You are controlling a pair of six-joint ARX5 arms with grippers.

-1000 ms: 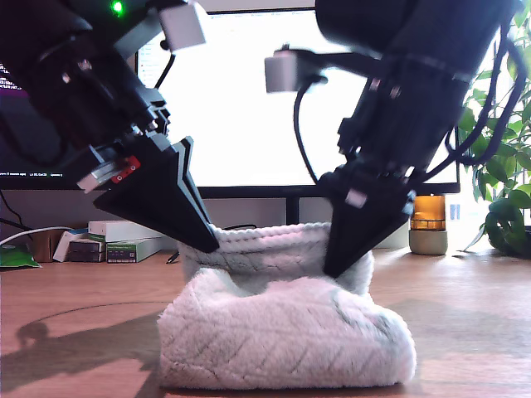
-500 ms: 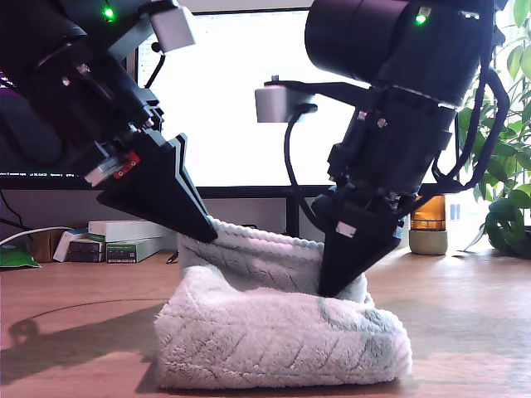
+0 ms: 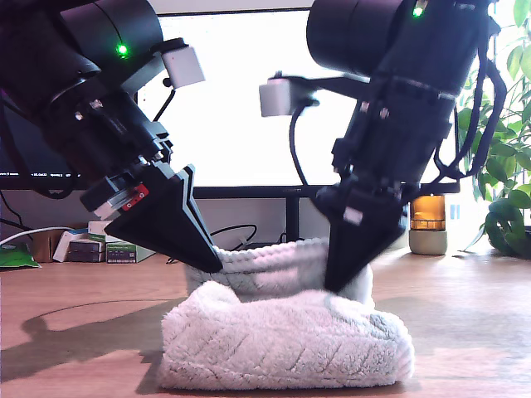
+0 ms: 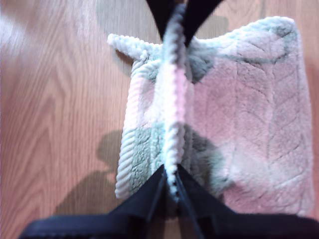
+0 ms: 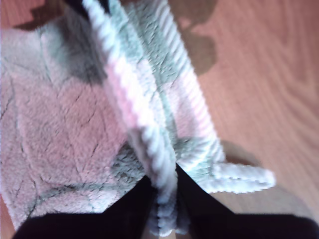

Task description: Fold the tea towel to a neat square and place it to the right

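Observation:
The tea towel lies on the wooden table as a thick, fluffy off-white bundle. Its ribbed hem is lifted behind the bulk and stretched between both grippers. My first gripper, at the exterior view's left, is shut on one end of that hem; its fingertips pinch the rolled edge. At the exterior view's right, my second gripper is shut on the other end, beside the small corner loop. The second gripper also shows across the towel in the first wrist view.
A bright monitor stands behind the arms. Small boxes and a cable lie at the exterior view's back left. An amber jar and a leafy plant stand at its right. Bare wood flanks the towel.
The lifted hem has come down lower over the bundle. My first gripper has dropped and drawn slightly toward the exterior view's left; my second gripper has shifted a little. Both stay shut on the hem.

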